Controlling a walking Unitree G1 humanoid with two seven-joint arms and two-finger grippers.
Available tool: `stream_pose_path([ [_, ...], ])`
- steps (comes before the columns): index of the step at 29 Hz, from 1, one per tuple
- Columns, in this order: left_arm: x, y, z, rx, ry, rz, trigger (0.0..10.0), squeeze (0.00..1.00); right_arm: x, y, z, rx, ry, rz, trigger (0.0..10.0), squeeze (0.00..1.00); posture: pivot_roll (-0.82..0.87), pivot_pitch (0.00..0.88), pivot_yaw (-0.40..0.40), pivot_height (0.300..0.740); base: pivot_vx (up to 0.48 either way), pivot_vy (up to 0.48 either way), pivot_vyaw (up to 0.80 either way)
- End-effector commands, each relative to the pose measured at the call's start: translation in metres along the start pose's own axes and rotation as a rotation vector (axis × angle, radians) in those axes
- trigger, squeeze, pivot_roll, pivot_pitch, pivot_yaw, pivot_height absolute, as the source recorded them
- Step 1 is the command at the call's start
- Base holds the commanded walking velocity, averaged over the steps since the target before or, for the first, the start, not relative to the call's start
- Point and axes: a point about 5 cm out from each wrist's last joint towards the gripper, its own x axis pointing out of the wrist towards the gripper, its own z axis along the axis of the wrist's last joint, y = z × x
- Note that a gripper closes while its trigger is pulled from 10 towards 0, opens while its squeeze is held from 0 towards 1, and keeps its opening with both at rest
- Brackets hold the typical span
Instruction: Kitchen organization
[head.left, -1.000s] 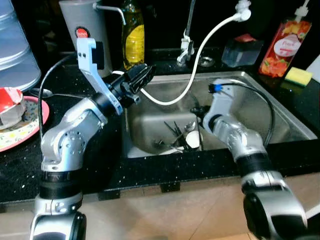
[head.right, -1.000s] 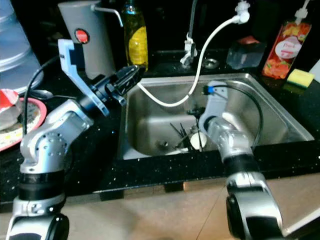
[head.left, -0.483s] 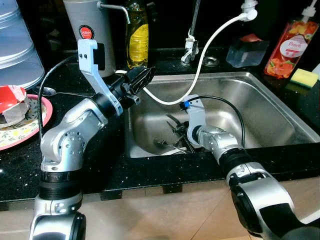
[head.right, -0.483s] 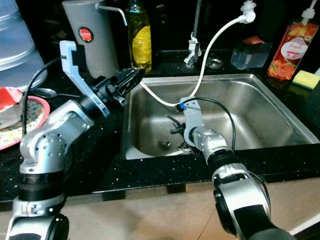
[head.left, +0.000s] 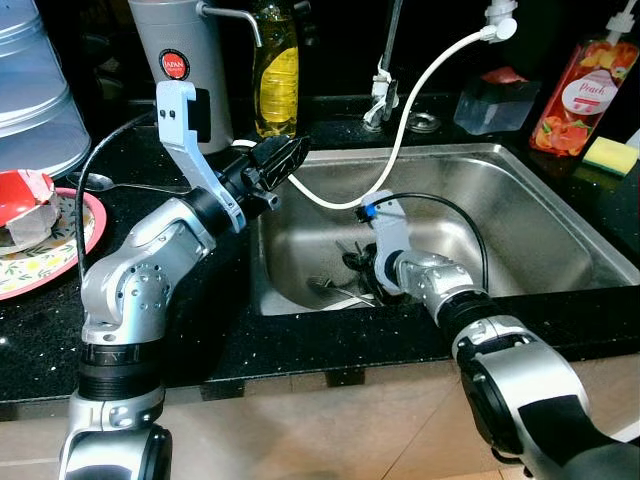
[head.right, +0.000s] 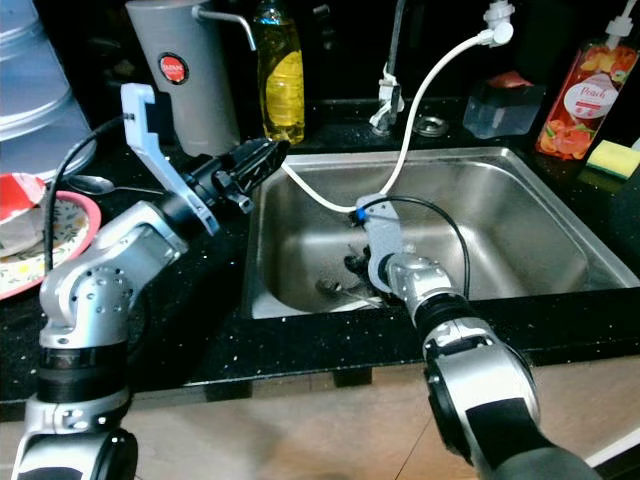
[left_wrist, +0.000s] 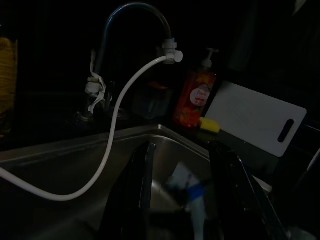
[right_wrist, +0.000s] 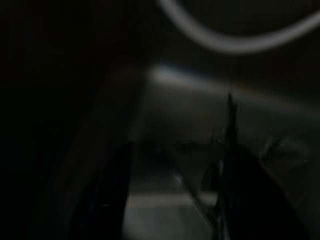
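Note:
Several pieces of dark cutlery (head.left: 328, 288) lie on the bottom of the steel sink (head.left: 520, 200), near its front left corner. My right arm reaches down into the sink, and my right gripper (head.left: 353, 266) sits low right by that cutlery. In the dim right wrist view its fingers (right_wrist: 116, 200) stand apart, with thin utensils (right_wrist: 200, 200) between them and nothing gripped. My left gripper (head.left: 290, 155) hovers over the sink's left rim. It is open and empty, with both fingers (left_wrist: 136, 190) apart in the left wrist view.
A white hose (head.left: 400, 130) loops from the tap into the sink, passing under the left gripper. On the left counter are a pink plate (head.left: 60, 260), a spoon (head.left: 95, 182), a grey canister (head.left: 185, 60) and an oil bottle (head.left: 273, 70). Soap bottle (head.left: 572, 95) and sponge (head.left: 610, 155) stand back right.
My right arm swung from the sink's middle right to its left, down onto the cutlery, and now covers the white round thing seen before. The left arm held still.

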Motion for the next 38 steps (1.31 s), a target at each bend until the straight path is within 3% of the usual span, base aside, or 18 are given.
stream_pose_path([
  [1,-0.001,0.001,-0.002,0.013,0.016,0.019,10.0,0.0,-0.002,-0.004,0.023,0.029,-0.127,-0.014,10.0,1.0,-0.08,0.131,0.0,0.74,0.0,0.0,0.0],
  [2,-0.001,0.001,-0.002,0.013,0.016,0.019,10.0,0.0,-0.002,-0.004,0.023,0.029,-0.127,-0.014,10.0,1.0,-0.08,0.131,0.0,0.74,0.0,0.0,0.0],
  [3,0.0,0.006,-0.002,0.026,0.02,0.066,10.0,0.0,-0.007,-0.009,0.04,0.071,-0.23,-0.032,10.0,0.0,-0.08,0.132,-0.001,0.74,0.0,0.0,0.0],
  [4,0.0,0.013,-0.003,0.043,0.029,0.12,10.0,0.0,-0.011,-0.013,0.054,0.097,-0.314,-0.042,10.0,0.0,-0.08,0.132,-0.001,0.74,0.0,0.0,0.0],
  [5,0.0,0.028,-0.007,0.09,0.066,0.248,10.0,0.0,-0.02,-0.019,0.074,0.147,-0.439,-0.057,10.0,0.0,-0.08,0.134,0.002,0.74,0.0,0.0,0.0],
  [8,-0.001,0.038,-0.009,0.124,0.09,0.327,10.0,0.0,-0.025,-0.021,0.084,0.172,-0.51,-0.059,10.0,0.0,-0.08,0.136,0.006,0.74,0.0,0.0,0.0],
  [11,-0.005,0.062,-0.015,0.171,0.156,0.499,10.0,0.0,-0.046,-0.019,0.105,0.196,-0.69,-0.065,10.0,0.0,-0.08,0.138,0.013,0.74,0.0,0.0,0.0],
  [15,-0.009,0.075,-0.019,0.208,0.196,0.596,10.0,0.0,-0.066,-0.012,0.114,0.217,-0.807,-0.046,10.0,0.0,-0.09,0.141,0.018,0.74,0.0,0.0,0.0],
  [16,-0.011,0.093,-0.023,0.213,0.24,0.728,10.0,0.0,-0.083,-0.004,0.12,0.226,-0.887,-0.019,10.0,0.0,-0.09,0.145,0.019,0.74,0.0,0.0,0.0],
  [19,-0.015,0.113,-0.028,0.217,0.304,0.865,10.0,0.0,-0.095,0.002,0.125,0.225,-0.939,0.002,10.0,0.0,-0.09,0.145,0.021,0.74,0.0,0.0,0.0],
  [26,-0.013,0.136,-0.016,0.239,0.297,0.997,10.0,0.0,-0.115,0.008,0.131,0.21,-1.003,0.021,10.0,0.0,-0.1,0.14,0.027,0.74,0.0,0.0,0.0],
  [34,-0.009,0.143,-0.01,0.262,0.296,0.999,10.0,0.0,-0.134,0.017,0.135,0.186,-1.044,0.046,10.0,0.0,-0.1,0.154,0.04,0.74,0.0,0.0,0.0],
  [38,-0.01,0.147,-0.01,0.223,0.293,1.014,10.0,0.0,-0.142,0.018,0.134,0.157,-1.037,0.023,10.0,0.0,-0.11,0.181,0.056,0.74,0.0,0.0,0.0],
])
